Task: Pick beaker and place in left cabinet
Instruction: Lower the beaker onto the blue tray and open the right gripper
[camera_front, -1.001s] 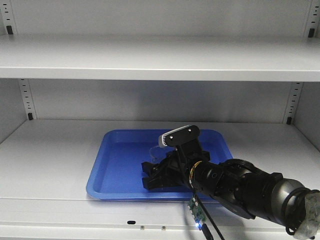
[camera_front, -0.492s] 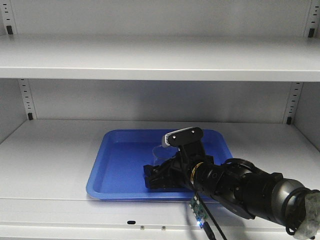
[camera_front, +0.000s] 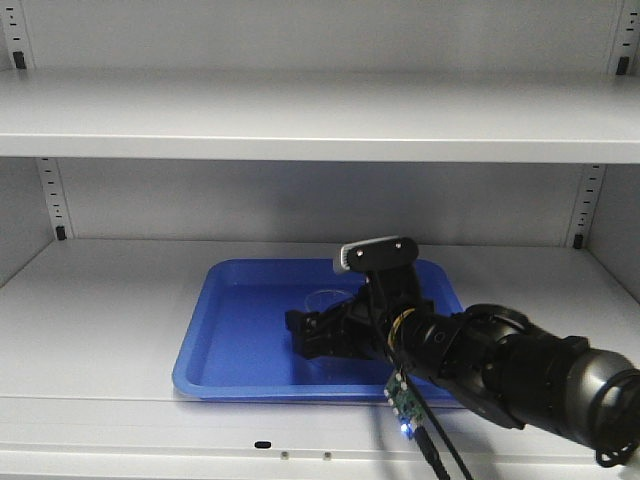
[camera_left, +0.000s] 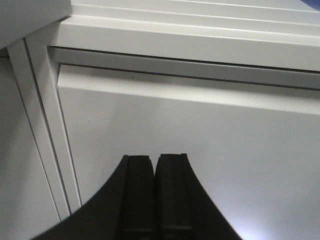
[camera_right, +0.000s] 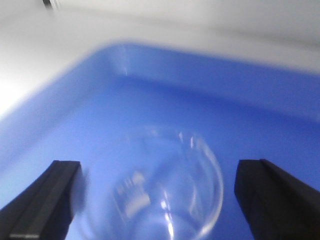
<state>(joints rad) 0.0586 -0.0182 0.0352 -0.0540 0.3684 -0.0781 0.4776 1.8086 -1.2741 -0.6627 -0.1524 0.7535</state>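
Observation:
A clear glass beaker (camera_front: 326, 298) stands in a blue tray (camera_front: 230, 330) on the lower shelf of the pale grey cabinet (camera_front: 110, 300). My right gripper (camera_front: 315, 335) reaches into the tray from the right. It is open, with a dark finger on each side of the beaker (camera_right: 155, 185) and apart from the glass. In the right wrist view the beaker is blurred and sits low between the fingers (camera_right: 55, 200). My left gripper (camera_left: 155, 159) is shut with nothing in it and points at a pale cabinet panel (camera_left: 200, 115). It does not show in the front view.
An upper shelf (camera_front: 320, 120) runs across above the tray. Slotted upright rails (camera_front: 50, 200) stand at both back corners. The tray wall (camera_right: 200, 85) rises close behind the beaker. My right arm's thick black body and cables fill the front right.
My right wrist has shifted a little right and upward over the tray. More of the beaker's rim shows beside the fingers.

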